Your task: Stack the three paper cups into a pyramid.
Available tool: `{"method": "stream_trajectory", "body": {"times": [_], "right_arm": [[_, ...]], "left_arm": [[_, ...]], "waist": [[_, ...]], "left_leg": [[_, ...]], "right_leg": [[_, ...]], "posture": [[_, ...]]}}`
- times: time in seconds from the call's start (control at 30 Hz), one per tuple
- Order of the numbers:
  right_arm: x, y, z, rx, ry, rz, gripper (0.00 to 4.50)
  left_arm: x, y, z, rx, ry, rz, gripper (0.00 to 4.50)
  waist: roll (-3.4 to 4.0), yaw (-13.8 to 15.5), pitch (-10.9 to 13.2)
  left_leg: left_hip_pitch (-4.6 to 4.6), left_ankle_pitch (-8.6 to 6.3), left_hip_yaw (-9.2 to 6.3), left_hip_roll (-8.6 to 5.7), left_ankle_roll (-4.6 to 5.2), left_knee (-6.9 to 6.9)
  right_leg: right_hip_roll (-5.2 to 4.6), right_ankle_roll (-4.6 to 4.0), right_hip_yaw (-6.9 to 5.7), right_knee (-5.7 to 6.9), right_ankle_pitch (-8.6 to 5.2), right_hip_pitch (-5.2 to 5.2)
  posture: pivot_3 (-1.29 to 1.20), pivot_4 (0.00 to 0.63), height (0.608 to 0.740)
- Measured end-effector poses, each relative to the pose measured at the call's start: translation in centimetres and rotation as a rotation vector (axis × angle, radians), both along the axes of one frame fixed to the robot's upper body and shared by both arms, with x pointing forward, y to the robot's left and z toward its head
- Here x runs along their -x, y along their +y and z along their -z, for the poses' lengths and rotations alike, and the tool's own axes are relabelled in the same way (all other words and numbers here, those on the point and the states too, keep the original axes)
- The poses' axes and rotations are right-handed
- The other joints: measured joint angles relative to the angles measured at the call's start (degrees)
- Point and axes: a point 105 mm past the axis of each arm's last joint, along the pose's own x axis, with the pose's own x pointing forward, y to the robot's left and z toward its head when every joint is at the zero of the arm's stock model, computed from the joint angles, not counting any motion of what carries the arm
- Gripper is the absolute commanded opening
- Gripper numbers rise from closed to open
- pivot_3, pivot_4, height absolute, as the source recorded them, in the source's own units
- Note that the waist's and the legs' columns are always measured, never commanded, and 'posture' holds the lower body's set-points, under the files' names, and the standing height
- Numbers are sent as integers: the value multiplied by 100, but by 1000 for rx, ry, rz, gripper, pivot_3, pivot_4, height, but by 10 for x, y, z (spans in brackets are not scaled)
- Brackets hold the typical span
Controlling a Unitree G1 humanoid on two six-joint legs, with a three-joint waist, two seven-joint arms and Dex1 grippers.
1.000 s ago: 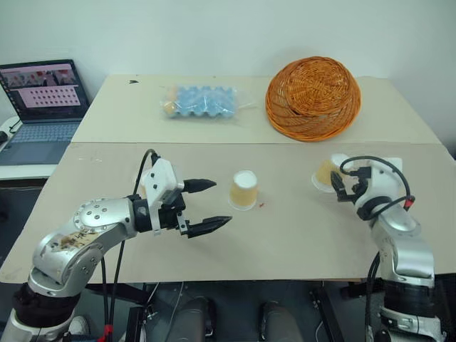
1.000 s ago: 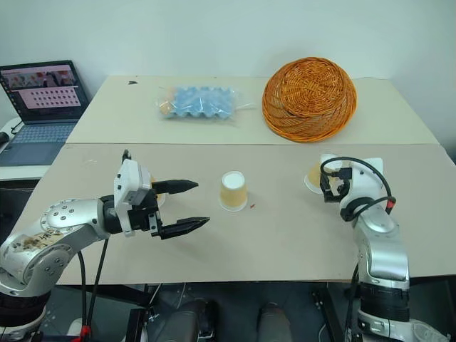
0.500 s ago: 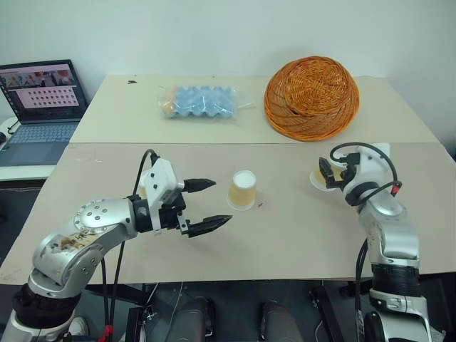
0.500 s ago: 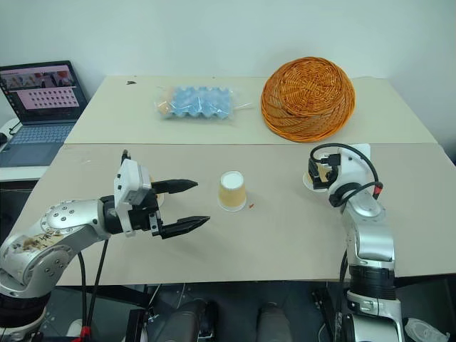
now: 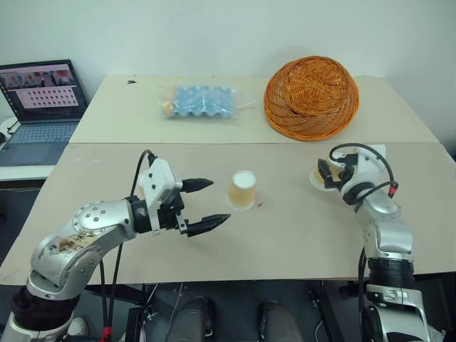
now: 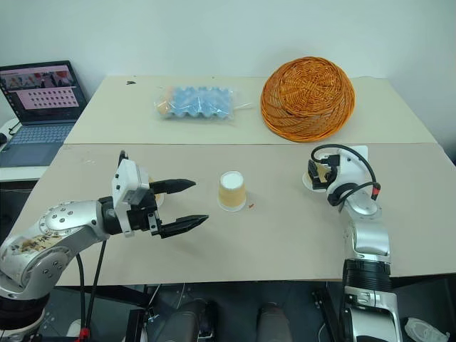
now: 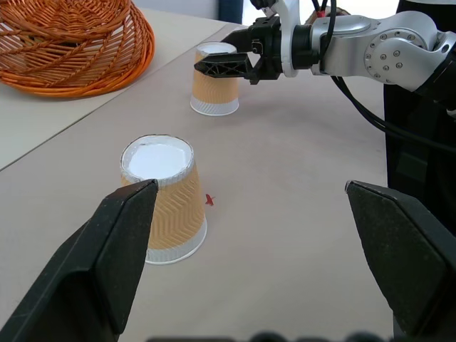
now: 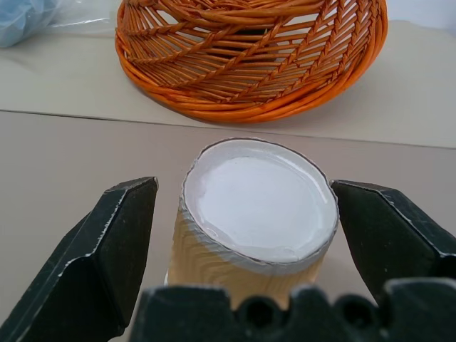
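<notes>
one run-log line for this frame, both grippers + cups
left gripper: open, apart from center cup | right gripper: open, straddling right cup, not closed | both cups inverted | pyramid: not started

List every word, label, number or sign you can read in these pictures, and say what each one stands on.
None can be read.
Laptop screen: a pink page with rows of small dark marks, too small to read.
Paper cups: plain zigzag embossing, no print.
Blue egg tray in its clear bag: no label legible.
Wicker basket: no text.
</notes>
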Motion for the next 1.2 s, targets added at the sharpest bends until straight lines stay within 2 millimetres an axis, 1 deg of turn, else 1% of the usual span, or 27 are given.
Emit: {"method": "stream_trajectory", "body": {"times": [0.17, 0.3, 0.33, 0.37, 0.4, 0.6, 0.67, 0.7, 0.73, 0.77, 0.83, 0.87, 0.9, 0.93, 0.97, 1.07, 1.2], "right_arm": [[0, 0, 0, -3, -1, 2, 4471], [0, 2, 1, -3, -1, -3, 3530], [0, 3, 0, -1, -3, -6, 3107], [-1, 3, 0, 1, -4, -8, 2801], [-1, 3, 0, 1, -3, -9, 2629], [0, 3, 0, 4, -4, -11, 2629], [1, 6, -4, 7, -11, -47, 2629], [2, 8, -6, 1, -16, -75, 2629], [8, 18, -14, -20, -22, -183, 2629], [11, 25, -20, -28, -31, -244, 2629], [27, 47, -37, -30, -36, -469, 2629], [36, 56, -42, -19, -28, -561, 2629], [46, 66, -44, -16, -12, -659, 2629], [61, 79, -44, -18, 21, -801, 2629], [70, 85, -43, -16, 44, -878, 2629], [81, 94, -38, 15, 97, -1004, 2629], [78, 93, -27, 9, 145, -1029, 2629]], "left_arm": [[0, 0, 0, 0, 1, -1, 4500], [0, 0, 1, 0, 3, -1, 4500], [0, 0, 1, 0, 5, -2, 4500], [0, 1, 2, 0, 7, -3, 4500], [0, 1, 2, 0, 8, -3, 4500], [1, 1, 3, 0, 12, -5, 4500], [1, 2, 4, 0, 18, -7, 4500], [1, 2, 5, 0, 19, -7, 4500], [1, 2, 5, -1, 19, -7, 4500], [1, 2, 5, -1, 18, -8, 4500], [1, 2, 4, 0, 18, -7, 4500], [1, 2, 4, 0, 18, -6, 4500], [1, 2, 4, 0, 18, -6, 4500], [1, 1, 4, 0, 18, -5, 4500], [1, 1, 4, 0, 18, -5, 4500], [1, 1, 4, -1, 20, -5, 4500], [1, 1, 5, -5, 29, -7, 4500]], "waist": [[0, -9, 0], [0, -11, 0], [0, -12, 0], [0, -13, 0], [0, -12, 0], [0, -16, 0], [1, -17, 0], [1, -17, 1], [3, -15, 2], [3, -16, 2], [3, -17, 2], [3, -11, 2], [3, -5, 2], [2, 3, 2], [2, 12, 2], [2, 33, 2], [0, 59, 3]], "left_leg": [[0, 0, 0, 0, 0, 0], [0, 0, 0, 0, 0, 0], [0, 0, 0, 0, 0, 0], [0, 0, 0, 0, 0, 0], [0, 0, 0, 0, 0, 0], [0, 0, 0, 0, 0, 0], [0, 0, 0, 0, 0, 0], [0, -1, 0, 0, 1, 0], [-1, -6, -1, 1, 10, -1], [0, -15, -1, 3, 25, -1], [0, -18, -3, 3, 30, 0], [0, -20, -5, 3, 32, -1], [0, -21, -7, 4, 33, 0], [0, -21, -8, 3, 35, 1], [0, -22, -8, 3, 35, 2], [0, -22, -8, 3, 36, 6], [0, -21, -7, 3, 34, 5]], "right_leg": [[0, 0, 0, 0, 0, 0], [0, 0, 0, 0, 0, 0], [0, 0, 0, 0, 0, 0], [0, 0, 0, 0, 0, 0], [0, 0, 0, 0, 0, -1], [0, 0, 0, 1, 0, 0], [0, 0, 0, 0, 0, -1], [0, 0, 1, 0, 0, -1], [0, 0, 1, -2, 0, 0], [0, 0, 1, -3, 0, 1], [-1, 0, -2, -4, 0, 3], [-1, 0, -3, -7, 0, 4], [-1, 0, -6, -9, 0, 7], [-2, 0, -6, -11, 0, 8], [-2, 0, -7, -12, 0, 10], [-4, 0, -6, -13, 2, 7], [-4, 0, -5, -13, 2, 4]], "posture": [[0, 150, 726], [0, 150, 726], [0, 150, 726], [0, 150, 726], [0, 150, 726], [0, 150, 726], [0, 150, 726], [0, 150, 726], [0, 150, 726], [0, 150, 726], [0, 150, 726], [0, 150, 726], [0, 150, 726], [0, 150, 726], [0, 150, 726], [0, 150, 726], [0, 150, 726]]}}
